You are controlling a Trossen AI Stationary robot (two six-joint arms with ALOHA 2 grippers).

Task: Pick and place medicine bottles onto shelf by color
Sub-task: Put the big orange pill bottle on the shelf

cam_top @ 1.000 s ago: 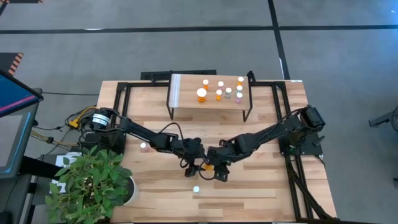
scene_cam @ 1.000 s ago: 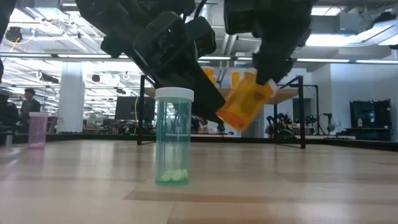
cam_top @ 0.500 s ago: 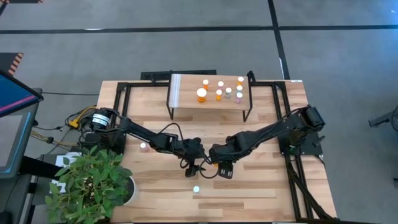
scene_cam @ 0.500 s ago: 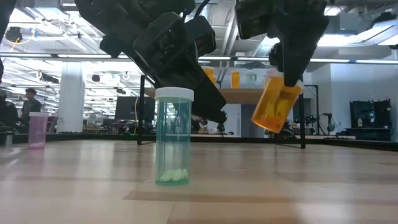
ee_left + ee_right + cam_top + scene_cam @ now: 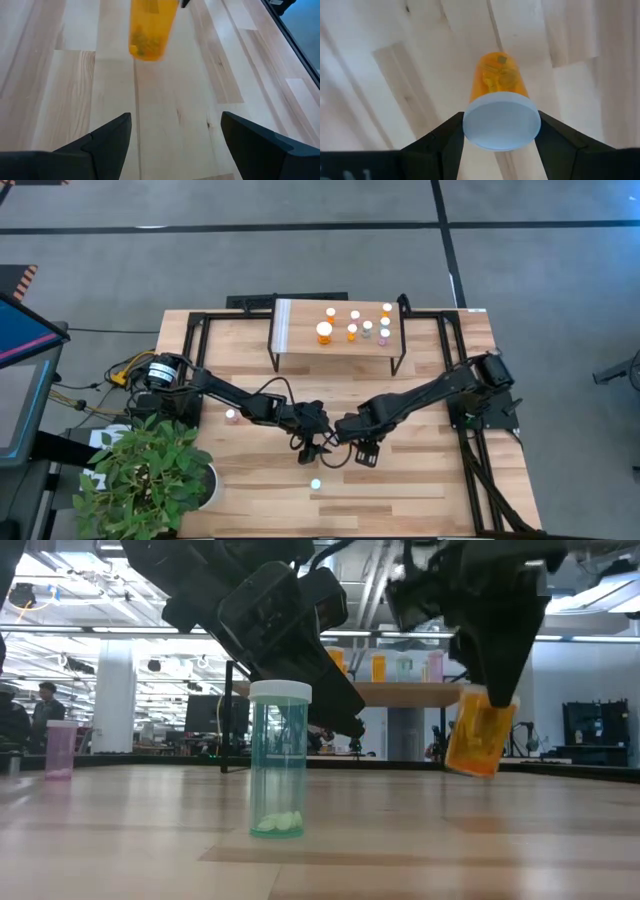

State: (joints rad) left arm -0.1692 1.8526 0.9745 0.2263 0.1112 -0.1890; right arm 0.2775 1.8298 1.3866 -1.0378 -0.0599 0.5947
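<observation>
Light-wood planks of the big tabletop (image 5: pixel 420 480) fill the scene, with the small raised light-wood shelf on thin black legs (image 5: pixel 300 335) at the far edge, already carrying a cluster of white-capped bottles, several of them orange. My right gripper (image 5: pixel 501 131) is clenched on the white cap of a translucent orange medicine bottle with pills in its bottom (image 5: pixel 481 732). A second ago that bottle hung steeply tilted close beside the tall clear green bottle with a white cap (image 5: pixel 279 759); now it hangs nearly upright, clear of the wood and well off to the side of the green one. In the high view my right gripper (image 5: pixel 364 448) has slid toward its own side of the table. I read that as the pick being done and the carry toward the orange group on the shelf just starting. My left gripper (image 5: pixel 172 134) hovers near the table's middle, fingers spread and empty, with the orange bottle just ahead of it. A small pink bottle (image 5: pixel 231 416) and the green one wait on the tabletop.
</observation>
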